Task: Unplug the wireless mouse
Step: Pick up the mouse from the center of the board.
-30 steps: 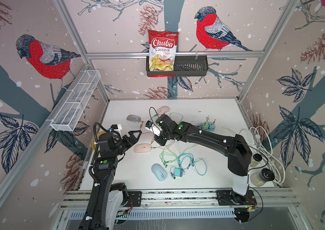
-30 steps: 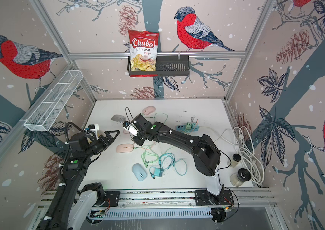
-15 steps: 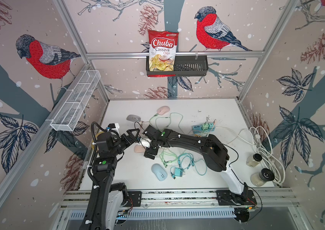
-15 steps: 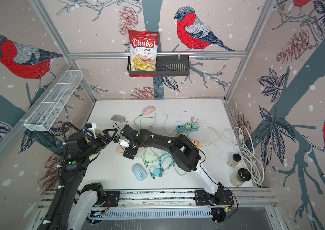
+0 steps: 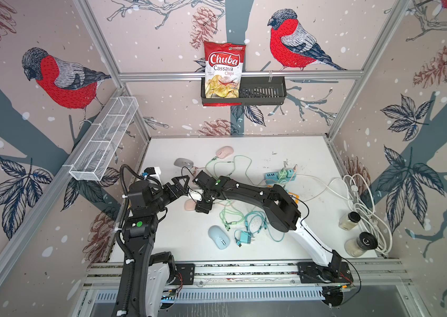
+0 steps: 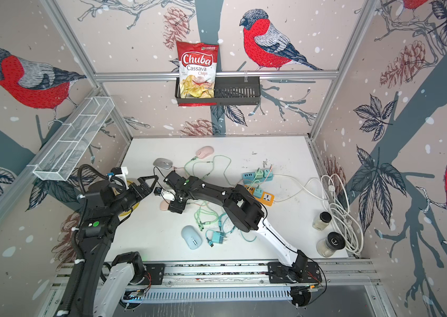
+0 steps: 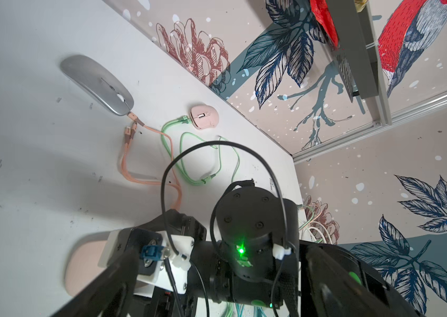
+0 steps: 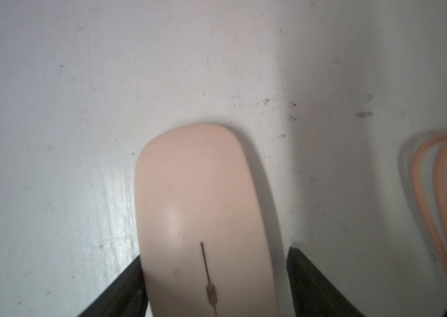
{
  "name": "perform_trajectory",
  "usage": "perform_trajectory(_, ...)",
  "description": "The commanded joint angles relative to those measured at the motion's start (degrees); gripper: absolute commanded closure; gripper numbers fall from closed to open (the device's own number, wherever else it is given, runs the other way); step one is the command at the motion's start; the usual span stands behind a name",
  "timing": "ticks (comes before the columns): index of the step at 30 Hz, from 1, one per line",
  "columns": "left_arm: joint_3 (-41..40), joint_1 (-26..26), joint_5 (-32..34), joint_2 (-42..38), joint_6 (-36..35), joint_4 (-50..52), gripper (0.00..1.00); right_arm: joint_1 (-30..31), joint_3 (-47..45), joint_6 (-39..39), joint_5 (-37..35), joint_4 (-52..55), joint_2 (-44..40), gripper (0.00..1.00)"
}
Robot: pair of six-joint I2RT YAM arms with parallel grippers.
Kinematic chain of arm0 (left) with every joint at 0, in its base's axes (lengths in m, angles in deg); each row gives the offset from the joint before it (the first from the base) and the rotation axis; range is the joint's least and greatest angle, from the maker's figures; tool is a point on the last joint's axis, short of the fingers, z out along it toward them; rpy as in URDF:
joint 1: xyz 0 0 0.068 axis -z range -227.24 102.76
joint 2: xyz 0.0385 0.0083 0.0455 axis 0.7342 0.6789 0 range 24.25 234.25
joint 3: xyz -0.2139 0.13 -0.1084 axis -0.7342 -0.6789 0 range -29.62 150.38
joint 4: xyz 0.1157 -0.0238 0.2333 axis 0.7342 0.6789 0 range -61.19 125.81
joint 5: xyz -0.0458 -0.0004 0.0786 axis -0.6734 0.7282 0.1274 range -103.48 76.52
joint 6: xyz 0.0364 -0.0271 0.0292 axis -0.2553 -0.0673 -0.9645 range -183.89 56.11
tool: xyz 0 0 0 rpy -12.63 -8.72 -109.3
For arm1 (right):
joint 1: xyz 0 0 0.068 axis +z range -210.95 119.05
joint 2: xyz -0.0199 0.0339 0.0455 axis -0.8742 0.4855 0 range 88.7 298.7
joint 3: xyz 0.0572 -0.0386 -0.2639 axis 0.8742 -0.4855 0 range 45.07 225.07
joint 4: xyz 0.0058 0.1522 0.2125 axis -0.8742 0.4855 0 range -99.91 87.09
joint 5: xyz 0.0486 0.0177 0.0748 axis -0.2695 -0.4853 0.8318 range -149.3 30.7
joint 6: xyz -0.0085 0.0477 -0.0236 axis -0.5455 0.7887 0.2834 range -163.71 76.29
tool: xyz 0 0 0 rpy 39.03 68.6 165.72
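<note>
Your right arm has swung down and leftward since a second ago, so the right gripper [image 5: 201, 209] now sits over the flat pale pink mouse [image 5: 189, 204], left of centre on the white table [image 5: 313, 153] in a top view; in the right wrist view its fingers [image 8: 123, 288] stand apart either side of the mouse, one against its edge, the other just beside it. Your left gripper [image 5: 185, 186] hangs wide open just left of the mouse, holding nothing; a peach cable [image 8: 430, 192] lies near the mouse; you cannot tell whether its plug is in.
</note>
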Motion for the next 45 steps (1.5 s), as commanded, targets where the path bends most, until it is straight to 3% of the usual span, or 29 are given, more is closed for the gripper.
perform_trajectory(1, 0.76, -0.30, 1.24, -0.24, -1.84, 1.37, 0.04, 0.23, -2.15, 0.11, -0.63, 2.34, -0.81, 0.34)
perform_trajectory(7, 1.54, -0.39, 1.51, -0.40, -2.08, 1.92, 0.04, -0.18, -8.17, 2.78, -0.53, -2.24, -6.89, 0.57)
perform_trajectory(12, 2.14, -0.48, 1.63, -0.68, -2.18, 2.66, 0.04, -1.15, -11.89, 4.81, -0.57, -4.00, -13.63, 0.58)
perform_trajectory(16, 0.99, -0.48, -2.44, -0.67, 0.47, -1.02, 0.07, -1.44, -18.00, 6.24, -3.59, -5.81, -22.23, 0.58)
perform_trajectory(20, -3.72, -0.48, -11.11, 0.81, 7.41, -11.51, 0.11, -2.20, -24.86, 7.49, -6.28, -6.20, -30.99, 0.58)
perform_trajectory(26, -13.07, 0.07, -24.60, 8.36, 23.96, -38.89, 0.16, -2.39, -31.59, 9.08, -7.09, -5.60, -41.86, 0.56)
perform_trajectory(35, -13.06, 8.21, -27.02, 13.18, 35.50, -55.40, 0.16, -1.82, -31.55, 9.49, -6.06, -5.05, -44.64, 0.56)
perform_trajectory(38, -13.35, 9.09, -26.54, 13.12, 35.11, -54.58, 0.18, -1.44, -30.58, 9.33, -6.04, -5.05, -44.16, 0.55)
perform_trajectory(39, -13.20, 9.34, -26.71, 13.03, 34.64, -53.81, 0.28, -1.33, -30.37, 9.34, -6.00, -4.91, -43.96, 0.55)
perform_trajectory(41, -12.72, 10.04, -27.21, 13.06, 33.37, -51.99, 0.32, -1.17, -29.84, 9.20, -6.13, -4.71, -43.49, 0.55)
perform_trajectory(45, -9.75, 12.81, -26.21, 13.40, 24.83, -40.76, 0.35, -0.75, -29.14, 9.01, -6.14, -4.61, -42.75, 0.55)
